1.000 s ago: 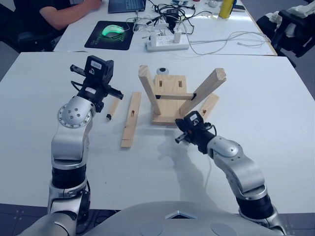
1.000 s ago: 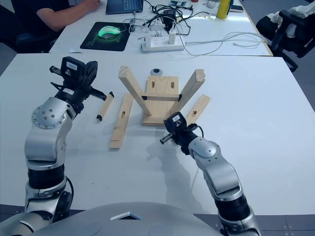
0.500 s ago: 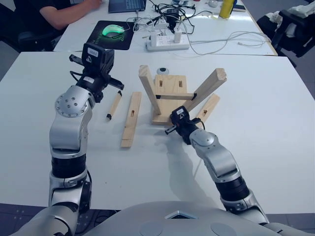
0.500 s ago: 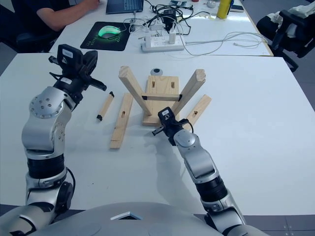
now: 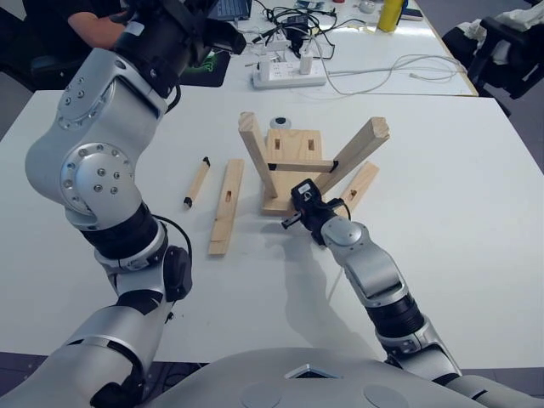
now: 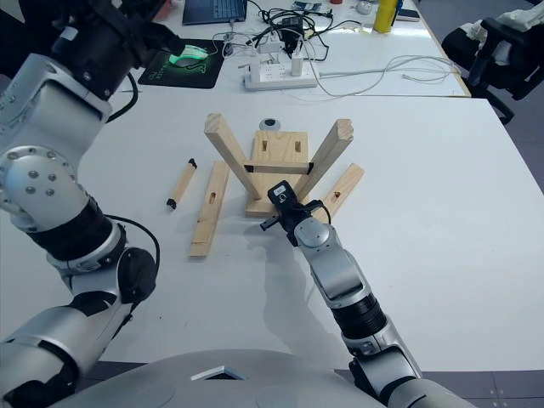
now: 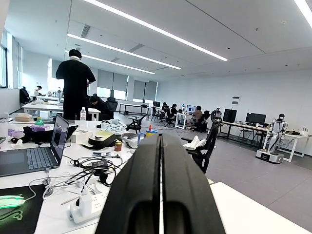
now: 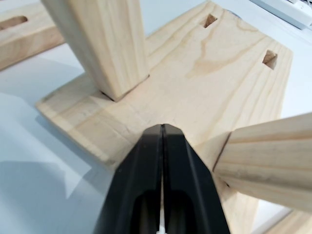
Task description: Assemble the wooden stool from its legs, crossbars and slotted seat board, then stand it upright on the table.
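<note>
At the near edge of the seat board [image 5: 293,146] | right gripper [image 8: 162,129] is brought closer, fingers pressed together | left gripper [image 7: 161,141] is raised high toward the far edge of the desk [image 5: 476,212], also closed.

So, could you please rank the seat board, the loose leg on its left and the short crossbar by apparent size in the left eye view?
1. seat board, though partly covered
2. loose leg
3. short crossbar
All lie at similar distance, so nearness barely matters.
</note>
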You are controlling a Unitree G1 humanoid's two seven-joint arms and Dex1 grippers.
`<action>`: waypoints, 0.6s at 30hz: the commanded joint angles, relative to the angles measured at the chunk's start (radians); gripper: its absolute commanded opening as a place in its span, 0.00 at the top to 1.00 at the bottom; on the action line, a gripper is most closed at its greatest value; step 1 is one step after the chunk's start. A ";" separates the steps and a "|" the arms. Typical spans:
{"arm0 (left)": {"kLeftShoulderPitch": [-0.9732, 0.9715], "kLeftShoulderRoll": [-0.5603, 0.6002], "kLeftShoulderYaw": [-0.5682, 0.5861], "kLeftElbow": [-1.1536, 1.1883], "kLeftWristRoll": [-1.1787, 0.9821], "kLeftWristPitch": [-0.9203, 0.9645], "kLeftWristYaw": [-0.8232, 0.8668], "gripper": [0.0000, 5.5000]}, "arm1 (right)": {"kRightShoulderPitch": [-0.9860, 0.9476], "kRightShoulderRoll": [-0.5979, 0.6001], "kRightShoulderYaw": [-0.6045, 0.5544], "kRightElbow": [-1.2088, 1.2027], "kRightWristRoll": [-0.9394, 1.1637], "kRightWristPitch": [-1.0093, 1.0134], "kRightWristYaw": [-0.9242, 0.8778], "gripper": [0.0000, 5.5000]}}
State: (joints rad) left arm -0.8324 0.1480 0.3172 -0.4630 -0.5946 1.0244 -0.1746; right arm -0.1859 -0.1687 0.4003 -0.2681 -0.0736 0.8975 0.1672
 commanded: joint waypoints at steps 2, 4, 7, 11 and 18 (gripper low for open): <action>-0.019 -0.025 -0.030 0.090 -0.021 0.010 0.037 1.00 | 0.060 -0.007 0.015 0.061 -0.008 0.069 0.001 1.00; 0.133 -0.031 -0.176 0.111 0.001 0.047 0.006 1.00 | 0.064 -0.004 0.018 0.057 -0.009 0.073 -0.001 1.00; 0.381 0.050 -0.422 0.117 0.041 0.128 -0.034 1.00 | 0.055 -0.002 0.029 0.060 -0.012 0.078 0.007 1.00; 0.313 0.025 -0.339 0.101 0.032 0.055 -0.017 1.00 | 0.056 -0.005 0.028 0.053 -0.017 0.085 0.015 1.00; 0.051 -0.011 -0.102 0.089 -0.027 -0.126 0.050 1.00 | 0.043 -0.022 0.027 0.060 -0.023 0.077 0.033 1.00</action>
State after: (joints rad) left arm -0.7002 0.1263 0.1547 -0.3715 -0.5986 0.9412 -0.1399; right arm -0.1895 -0.1657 0.4157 -0.2689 -0.1009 0.9134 0.1768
